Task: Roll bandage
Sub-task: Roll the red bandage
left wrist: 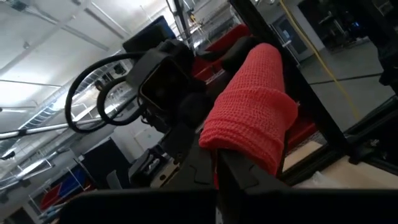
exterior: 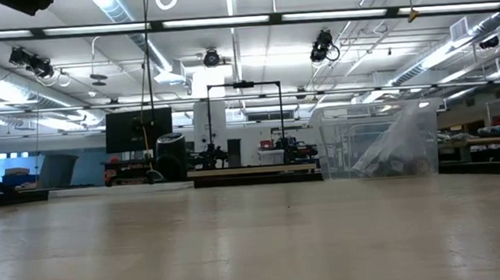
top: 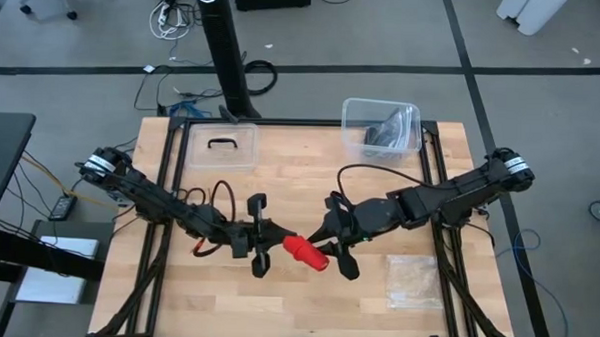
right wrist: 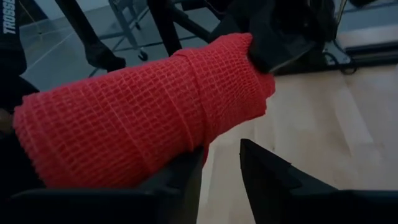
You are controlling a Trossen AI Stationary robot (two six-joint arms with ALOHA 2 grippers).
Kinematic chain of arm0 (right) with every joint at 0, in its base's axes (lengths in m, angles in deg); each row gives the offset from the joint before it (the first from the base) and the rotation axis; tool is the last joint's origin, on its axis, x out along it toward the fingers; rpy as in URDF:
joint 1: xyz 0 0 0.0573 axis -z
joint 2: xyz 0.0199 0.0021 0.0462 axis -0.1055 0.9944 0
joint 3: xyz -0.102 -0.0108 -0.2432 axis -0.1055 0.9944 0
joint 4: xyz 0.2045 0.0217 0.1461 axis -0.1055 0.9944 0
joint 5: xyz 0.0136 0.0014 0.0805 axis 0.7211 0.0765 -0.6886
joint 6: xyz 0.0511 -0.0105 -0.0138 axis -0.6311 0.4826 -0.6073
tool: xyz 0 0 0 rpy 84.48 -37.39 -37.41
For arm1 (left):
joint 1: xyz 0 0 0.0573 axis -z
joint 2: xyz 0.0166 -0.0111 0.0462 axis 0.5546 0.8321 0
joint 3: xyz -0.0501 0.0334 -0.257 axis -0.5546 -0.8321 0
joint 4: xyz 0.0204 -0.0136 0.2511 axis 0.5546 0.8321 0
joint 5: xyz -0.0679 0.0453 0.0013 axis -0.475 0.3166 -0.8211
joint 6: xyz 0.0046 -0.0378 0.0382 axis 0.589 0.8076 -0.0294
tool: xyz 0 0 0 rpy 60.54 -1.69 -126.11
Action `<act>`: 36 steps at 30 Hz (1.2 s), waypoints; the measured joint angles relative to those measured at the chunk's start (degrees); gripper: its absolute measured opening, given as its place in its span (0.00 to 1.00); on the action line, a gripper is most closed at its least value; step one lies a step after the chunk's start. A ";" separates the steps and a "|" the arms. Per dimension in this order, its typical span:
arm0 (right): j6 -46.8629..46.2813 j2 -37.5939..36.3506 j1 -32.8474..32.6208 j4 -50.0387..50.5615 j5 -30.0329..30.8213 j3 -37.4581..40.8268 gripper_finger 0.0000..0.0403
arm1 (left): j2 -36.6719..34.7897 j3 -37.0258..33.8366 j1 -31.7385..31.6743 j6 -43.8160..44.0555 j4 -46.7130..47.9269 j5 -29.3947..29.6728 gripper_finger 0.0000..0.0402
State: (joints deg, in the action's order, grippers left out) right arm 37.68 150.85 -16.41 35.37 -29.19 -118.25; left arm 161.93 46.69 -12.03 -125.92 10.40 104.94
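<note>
1. Near the table's front middle, the bright red soft fabric bandage [top: 305, 251], already a stubby roll, is hanging between the two grippers, apparently clear of the wood.
2. The left gripper [top: 263, 237] is clamping its fingers together on one end; the right gripper [top: 337, 242] has its jaws apart beside the other end.
3. Being light and squashy, it is likely to unravel, so pinching mid-roll across the wraps seems safest.
4. The low view is showing neither the roll nor either gripper.
</note>
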 joint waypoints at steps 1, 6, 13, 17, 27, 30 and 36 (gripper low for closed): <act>0.57 0.00 -0.10 -0.17 0.38 0.00 0.27 | 0.00 0.00 0.00 0.34 -0.07 0.19 0.00; 2.12 0.00 -0.84 -0.60 2.07 0.00 0.25 | 0.00 -0.02 0.00 0.94 -1.25 1.14 0.00; 3.24 -0.44 -2.71 0.59 8.23 -0.13 0.22 | 0.02 -0.08 -0.17 0.84 -4.65 3.09 0.00; 5.90 -0.63 -3.76 1.19 13.29 -0.13 0.16 | 0.02 -0.09 -0.20 0.70 -5.14 6.20 0.00; 11.37 -0.41 -5.29 -2.96 19.49 0.07 0.03 | -0.18 0.07 -0.45 0.91 -6.10 14.74 0.00; 12.54 -0.28 -5.45 -6.25 18.98 0.07 0.02 | -0.08 0.09 -1.12 0.57 -4.87 19.34 0.00; 14.48 -0.28 -4.91 -8.19 20.05 0.07 0.01 | -0.04 0.07 -1.31 1.78 -1.08 19.41 0.00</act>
State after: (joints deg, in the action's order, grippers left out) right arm 52.16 150.56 -21.32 27.18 -9.14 -118.19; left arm 161.88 46.75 -13.34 -124.14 9.32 124.35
